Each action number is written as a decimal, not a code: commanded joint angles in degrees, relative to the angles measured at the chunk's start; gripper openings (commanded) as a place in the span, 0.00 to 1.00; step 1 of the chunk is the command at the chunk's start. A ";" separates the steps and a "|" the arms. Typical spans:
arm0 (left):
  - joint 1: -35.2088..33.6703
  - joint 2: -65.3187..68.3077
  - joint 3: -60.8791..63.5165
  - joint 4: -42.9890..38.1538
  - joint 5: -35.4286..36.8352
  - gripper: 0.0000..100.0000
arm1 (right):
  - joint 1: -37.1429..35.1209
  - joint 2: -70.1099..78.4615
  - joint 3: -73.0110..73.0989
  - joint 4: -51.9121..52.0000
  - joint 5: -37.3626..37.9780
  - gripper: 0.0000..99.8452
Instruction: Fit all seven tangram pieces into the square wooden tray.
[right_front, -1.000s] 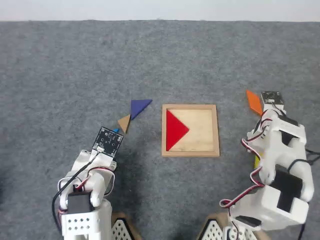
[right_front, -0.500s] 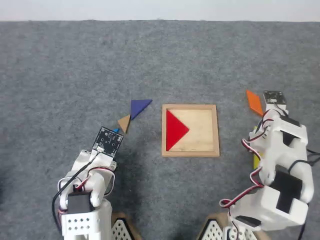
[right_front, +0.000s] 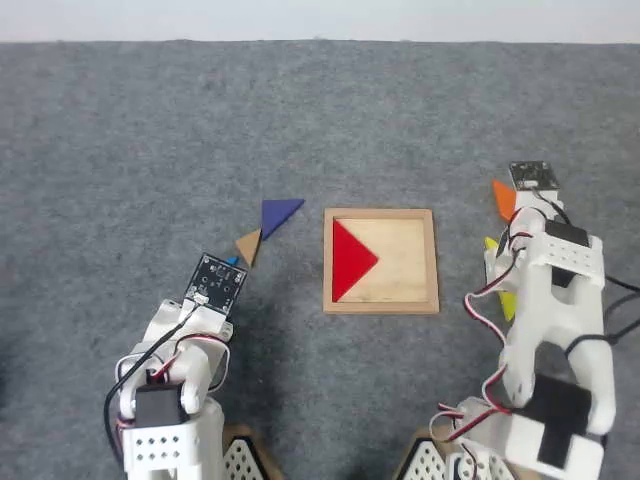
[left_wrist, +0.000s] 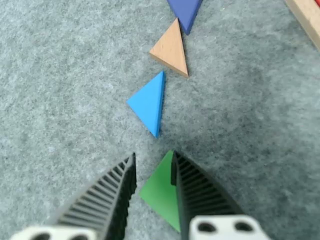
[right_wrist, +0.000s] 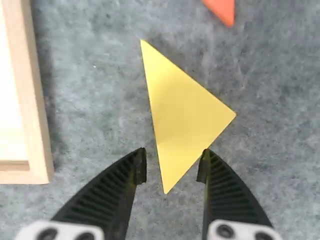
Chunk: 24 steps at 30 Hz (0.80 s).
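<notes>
I hold my right gripper (right_wrist: 173, 155) open astride the flat yellow triangle (right_wrist: 180, 110) right of the square wooden tray (right_front: 381, 213), my left gripper (left_wrist: 153, 159) open above the flat green piece (left_wrist: 162, 192) left of it; only the red triangle (right_front: 348, 258) sits inside, six lie outside.

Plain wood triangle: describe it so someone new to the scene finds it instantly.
Start at the square wooden tray mid-mat in the high view; left of it a line of triangles runs toward the left arm. The plain wood triangle sits between the dark blue triangle and the light blue triangle; it is the only unpainted, tan piece there.
</notes>
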 joint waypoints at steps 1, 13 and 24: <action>-0.18 -1.14 -0.40 0.26 -0.35 0.11 | -0.04 -3.74 -1.23 0.84 -0.70 0.16; -0.18 -1.14 -0.40 0.26 -0.35 0.11 | -0.04 -1.80 -1.76 -3.21 7.74 0.36; -0.18 -1.14 -0.40 0.26 -0.35 0.11 | -0.13 16.57 -10.37 -8.48 8.00 0.35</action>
